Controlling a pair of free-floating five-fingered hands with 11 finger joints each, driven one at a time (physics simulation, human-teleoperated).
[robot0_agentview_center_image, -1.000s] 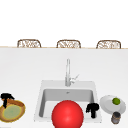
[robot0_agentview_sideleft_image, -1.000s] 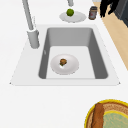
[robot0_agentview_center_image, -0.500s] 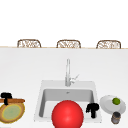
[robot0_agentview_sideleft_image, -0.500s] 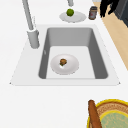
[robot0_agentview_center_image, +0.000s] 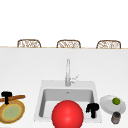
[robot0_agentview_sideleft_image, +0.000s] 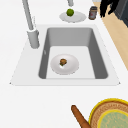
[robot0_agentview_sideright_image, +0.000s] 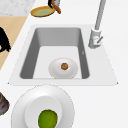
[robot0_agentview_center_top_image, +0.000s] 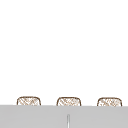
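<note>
My left hand (robot0_agentview_center_image: 6, 96) is at the far left of the counter, its fingers curled round a long brown piece of food that runs along the top of a yellow-rimmed round dish (robot0_agentview_center_image: 12, 112). The same hand (robot0_agentview_sideright_image: 51, 3) shows by the piece of food in the right side view. My right hand (robot0_agentview_center_image: 92, 108) hangs with relaxed fingers over the sink's front right corner, holding nothing. It shows near a dark jar (robot0_agentview_sideleft_image: 92, 13) in the left side view as the hand (robot0_agentview_sideleft_image: 107, 7). In the sink (robot0_agentview_sideleft_image: 100, 62) lies a white plate (robot0_agentview_sideleft_image: 71, 67) with a small brown bit (robot0_agentview_sideleft_image: 63, 61).
A white plate (robot0_agentview_center_image: 107, 105) with a green lime (robot0_agentview_center_image: 116, 101) sits on the counter right of the sink, a jar (robot0_agentview_center_image: 115, 117) in front of it. The tap (robot0_agentview_center_image: 67, 72) stands behind the basin. A big red ball (robot0_agentview_center_image: 67, 115) covers the sink's front. Three chair backs line the far edge.
</note>
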